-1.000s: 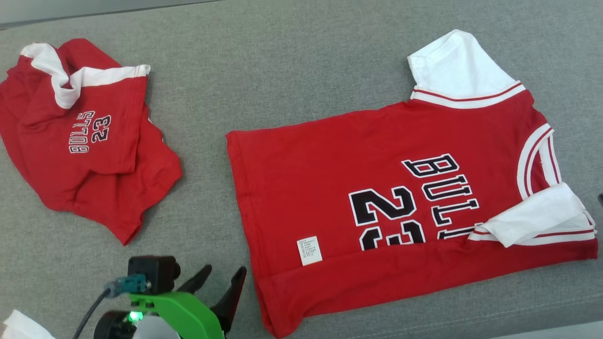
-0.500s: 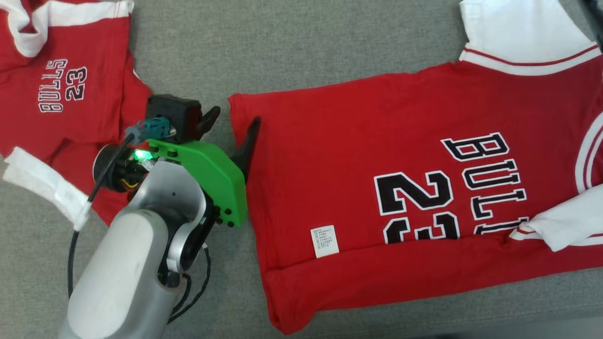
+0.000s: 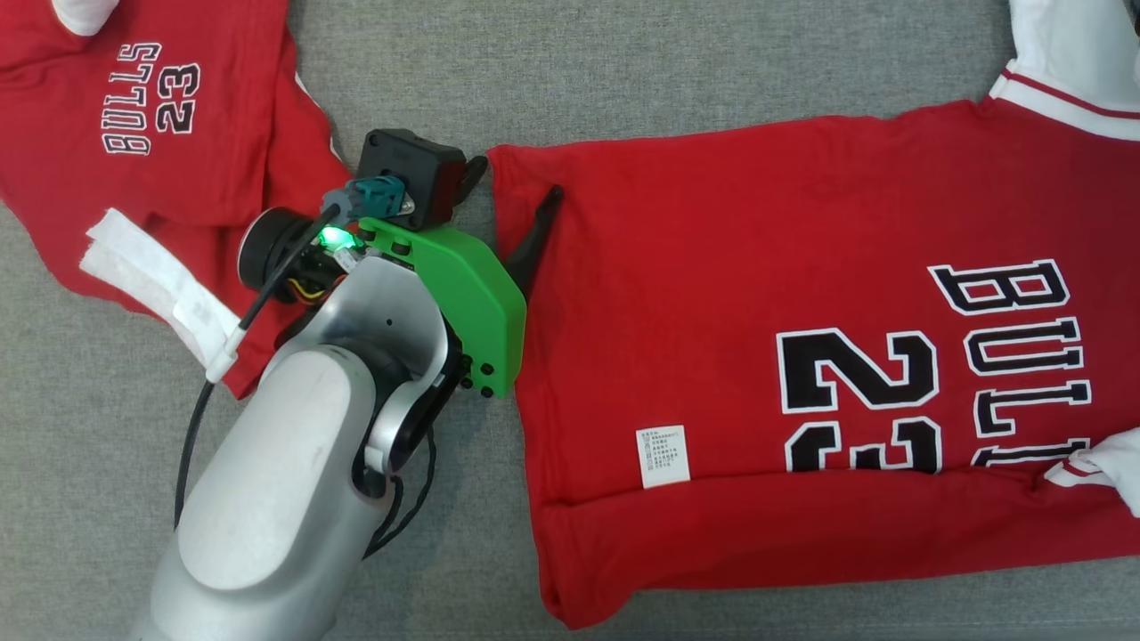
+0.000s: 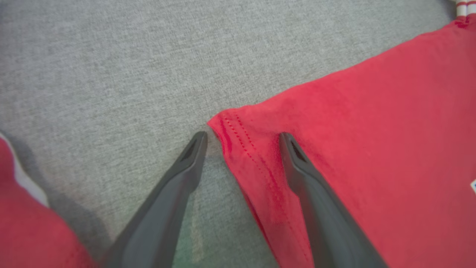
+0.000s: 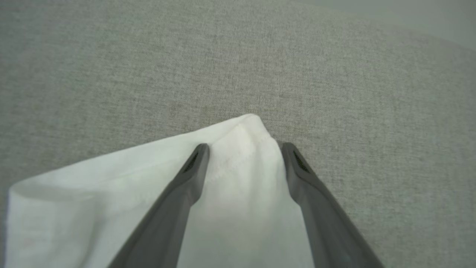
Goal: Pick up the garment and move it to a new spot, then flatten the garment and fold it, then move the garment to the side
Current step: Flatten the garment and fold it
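The garment is a red jersey printed BULLS 23, spread flat on the grey fabric surface, with its near edge folded over. My left gripper is open at the hem's far-left corner. In the left wrist view the gripper straddles that stitched corner of the garment, one finger on the grey surface and the other over the red cloth. My right gripper is open, its fingers on either side of the tip of the white sleeve.
A second, smaller red BULLS 23 piece lies crumpled at the upper left, close behind my left wrist, and its edge shows in the left wrist view. A white label sits on the jersey near its folded front edge.
The head camera has shifted, sliding the whole scene. My left arm has moved in and down from the bottom edge, and its open gripper has reached the jersey's hem corner.
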Tool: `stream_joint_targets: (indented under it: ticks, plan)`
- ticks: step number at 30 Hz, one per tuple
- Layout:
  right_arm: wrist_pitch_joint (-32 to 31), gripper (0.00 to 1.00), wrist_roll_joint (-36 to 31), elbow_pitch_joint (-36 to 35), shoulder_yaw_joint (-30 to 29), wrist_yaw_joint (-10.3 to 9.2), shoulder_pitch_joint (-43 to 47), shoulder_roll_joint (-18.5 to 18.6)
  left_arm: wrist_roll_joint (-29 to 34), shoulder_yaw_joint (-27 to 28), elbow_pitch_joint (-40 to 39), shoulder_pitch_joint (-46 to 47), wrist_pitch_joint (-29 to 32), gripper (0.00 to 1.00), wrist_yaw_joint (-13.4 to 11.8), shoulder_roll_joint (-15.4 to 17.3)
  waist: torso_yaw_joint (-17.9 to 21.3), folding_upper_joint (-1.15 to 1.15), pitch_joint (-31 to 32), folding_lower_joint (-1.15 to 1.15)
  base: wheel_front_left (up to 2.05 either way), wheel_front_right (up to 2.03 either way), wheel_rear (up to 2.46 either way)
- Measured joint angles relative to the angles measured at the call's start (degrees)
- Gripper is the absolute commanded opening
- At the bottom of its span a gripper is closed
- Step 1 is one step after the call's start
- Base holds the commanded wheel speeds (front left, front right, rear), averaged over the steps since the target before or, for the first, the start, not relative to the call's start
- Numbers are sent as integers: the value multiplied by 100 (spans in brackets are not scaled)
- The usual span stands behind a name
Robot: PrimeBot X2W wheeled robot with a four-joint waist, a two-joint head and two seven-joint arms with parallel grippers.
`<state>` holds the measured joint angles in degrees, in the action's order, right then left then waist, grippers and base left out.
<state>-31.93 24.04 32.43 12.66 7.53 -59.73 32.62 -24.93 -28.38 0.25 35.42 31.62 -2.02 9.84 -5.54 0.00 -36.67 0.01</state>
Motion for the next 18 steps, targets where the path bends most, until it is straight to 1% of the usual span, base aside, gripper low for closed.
stream_joint_targets:
  ticks: [7,8,9,10,12,13,15,18]
  plan:
    - [-111,100,323,261,311,1,-14,118,-21,-63,22,27,100,100,58,46,98,0,88,0,0,0,0]
    - [-125,91,346,263,404,0,-13,147,-23,-82,24,35,110,97,82,54,115,0,95,-1,0,0,0]
    - [-125,16,389,264,461,0,-11,159,-26,-98,23,43,107,33,103,52,126,0,100,-1,0,0,0]
    - [-86,0,438,254,519,0,-7,171,-75,-82,33,44,85,0,98,21,138,0,103,-1,0,0,0]
    - [267,0,431,243,608,3,6,176,-103,-69,86,53,69,0,91,10,161,0,108,-1,0,0,0]
    - [416,0,453,305,591,3,13,119,-108,-40,100,51,-5,0,70,4,180,0,115,-1,0,0,0]
    - [808,0,479,444,478,3,5,37,-123,21,120,42,-153,0,15,-5,220,0,139,-1,0,0,0]
    - [1226,0,664,589,269,1,-47,-36,-70,127,69,30,-372,0,-63,16,262,0,194,-1,0,0,0]
